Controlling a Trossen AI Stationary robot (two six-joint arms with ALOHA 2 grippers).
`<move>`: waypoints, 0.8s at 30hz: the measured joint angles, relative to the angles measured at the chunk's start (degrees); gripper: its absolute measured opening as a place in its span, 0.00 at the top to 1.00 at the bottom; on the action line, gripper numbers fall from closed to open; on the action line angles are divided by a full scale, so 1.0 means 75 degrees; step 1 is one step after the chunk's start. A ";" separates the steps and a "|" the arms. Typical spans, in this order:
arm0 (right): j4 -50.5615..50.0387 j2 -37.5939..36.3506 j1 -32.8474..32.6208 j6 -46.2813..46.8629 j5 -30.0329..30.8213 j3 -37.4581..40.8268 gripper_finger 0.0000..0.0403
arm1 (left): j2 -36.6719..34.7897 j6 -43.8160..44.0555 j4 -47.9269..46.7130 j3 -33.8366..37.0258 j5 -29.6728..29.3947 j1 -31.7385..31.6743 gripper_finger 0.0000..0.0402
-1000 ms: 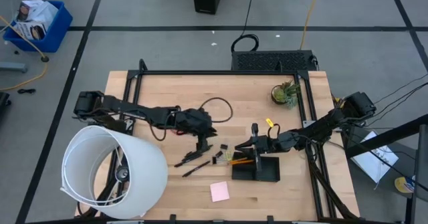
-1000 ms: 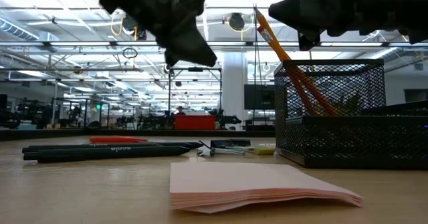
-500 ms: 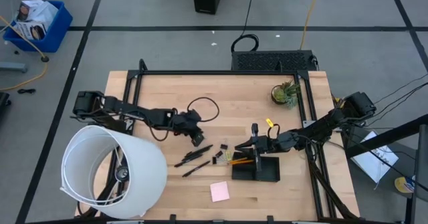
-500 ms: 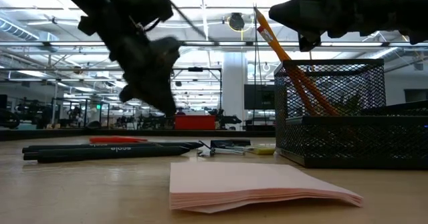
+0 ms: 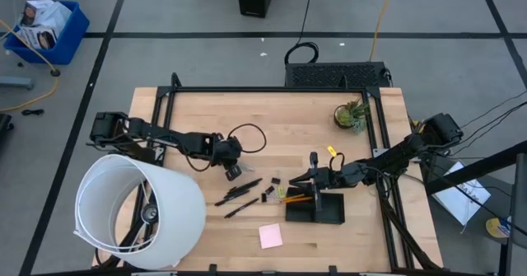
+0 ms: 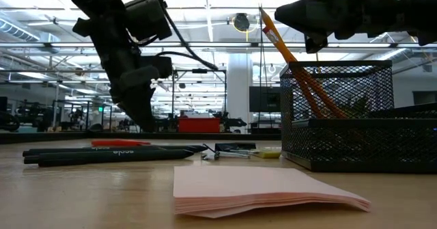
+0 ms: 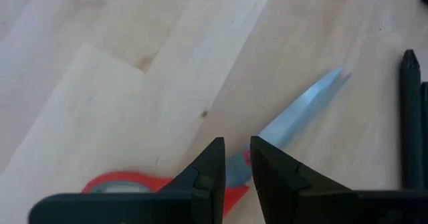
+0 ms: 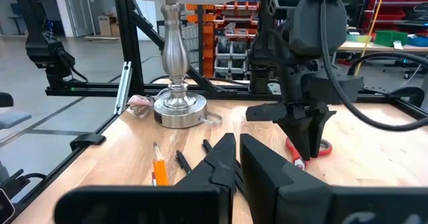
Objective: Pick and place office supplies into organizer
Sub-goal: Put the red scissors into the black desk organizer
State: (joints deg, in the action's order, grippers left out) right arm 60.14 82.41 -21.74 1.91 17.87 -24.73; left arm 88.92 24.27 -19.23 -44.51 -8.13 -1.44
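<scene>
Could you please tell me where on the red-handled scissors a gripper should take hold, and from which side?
Grip the scissors at the narrow neck where the blade meets the red handles, coming straight down from above: they lie flat on the table, and the handle loops look wide.

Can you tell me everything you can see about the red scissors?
The scissors have red loop handles and shiny silver blades that look closed together, ending in a point. They lie flat on the light wooden table, beside the black pens. The left gripper is right over them near where the blades meet the handles, its fingers close together; whether it is touching them cannot be told. In the right wrist view, a red handle peeks out under that gripper.
</scene>
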 joint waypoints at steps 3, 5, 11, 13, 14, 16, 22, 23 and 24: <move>0.0000 0.0000 0.0000 0.0000 0.0000 0.0000 0.96 | 0.0000 -0.0353 0.0373 0.0000 0.0092 0.0015 0.82; -0.0001 0.0000 0.0000 -0.0001 0.0000 0.0000 0.96 | 0.0000 -0.0603 0.0681 0.0000 0.0129 0.0040 0.82; -0.0001 0.0000 0.0000 -0.0001 0.0000 0.0000 0.96 | 0.0002 -0.0621 0.1692 0.0000 0.0094 0.0035 0.82; 0.0000 0.0000 0.0000 0.0001 0.0000 0.0000 0.96 | 0.0001 -0.0617 0.2045 0.0000 0.0091 0.0035 0.82; 0.0000 0.0000 0.0000 0.0001 0.0000 0.0000 0.96 | 0.0002 -0.0618 0.2237 0.0000 0.0086 0.0035 0.82; -0.0001 0.0000 0.0000 0.0000 0.0002 0.0000 0.96 | 0.0002 -0.0617 0.2581 0.0000 0.0083 0.0040 0.82; -0.0003 0.0000 0.0000 0.0001 0.0000 0.0000 0.96 | 0.0003 -0.0606 0.3580 0.0000 0.0077 0.0166 0.82; -0.0003 0.0000 0.0000 0.0001 0.0003 0.0000 0.96 | 0.0003 -0.0605 0.3739 0.0000 0.0074 0.0209 0.82; -0.0001 0.0000 0.0000 0.0001 0.0000 0.0000 0.96 | 0.0003 -0.0604 0.3900 0.0000 0.0077 0.0252 0.82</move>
State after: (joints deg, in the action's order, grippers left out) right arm 60.13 82.41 -21.74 1.91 17.87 -24.73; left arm 88.95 19.74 10.01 -44.51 -7.55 0.46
